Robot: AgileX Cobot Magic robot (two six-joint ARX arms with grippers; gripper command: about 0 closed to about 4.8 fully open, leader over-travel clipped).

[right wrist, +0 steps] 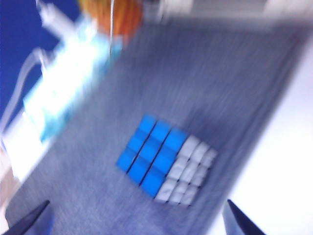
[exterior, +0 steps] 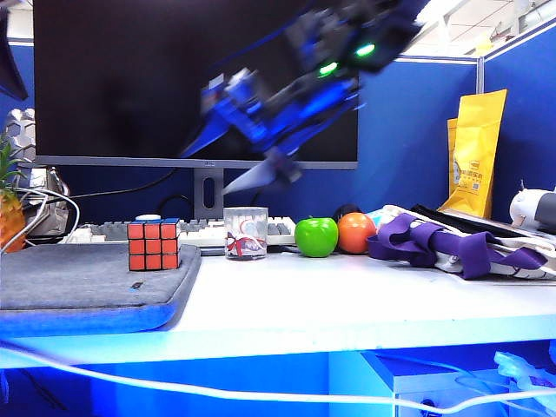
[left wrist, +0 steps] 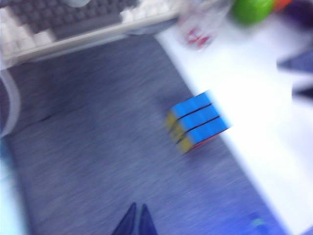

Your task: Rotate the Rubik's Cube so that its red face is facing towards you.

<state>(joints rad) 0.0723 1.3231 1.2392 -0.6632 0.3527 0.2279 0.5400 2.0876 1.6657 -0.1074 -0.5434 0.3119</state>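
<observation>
Desk [exterior: 365, 304]: white top, under both my hands.

Monitor [exterior: 122, 78]: dark screen at the back of the desk, behind the blurred arm I see in the exterior view.

Mat [exterior: 87, 278]: grey fabric pad on the desk, below the left hand.

Keyboard [exterior: 200, 231]: along the mat's far edge, beyond the left hand.

Purple cloth bundle [exterior: 434, 243]: well off to the side of my hands, away from the mat.

Right hand [right wrist: 137, 220]: fingers spread wide; one tip [right wrist: 29, 223] shows at each lower corner of its wrist view. It grips nothing and hangs above the white desk beside the mat.

Left hand [left wrist: 136, 220]: two dark fingertips pressed together with nothing between them, above the mat.

Rubik's Cube [exterior: 154, 244]: sits on the mat near its corner, below and ahead of both hands, touched by neither. Blue face up, white side towards the right hand [right wrist: 164, 161]; the left wrist view shows a yellow side [left wrist: 195, 122]. The face turned to the exterior camera is orange-red; I cannot tell whether it is the red face.

Glass [exterior: 245, 233], green apple [exterior: 316, 236], orange [exterior: 355, 232]: in a row in front of the keyboard, past the cube from the left hand.
</observation>
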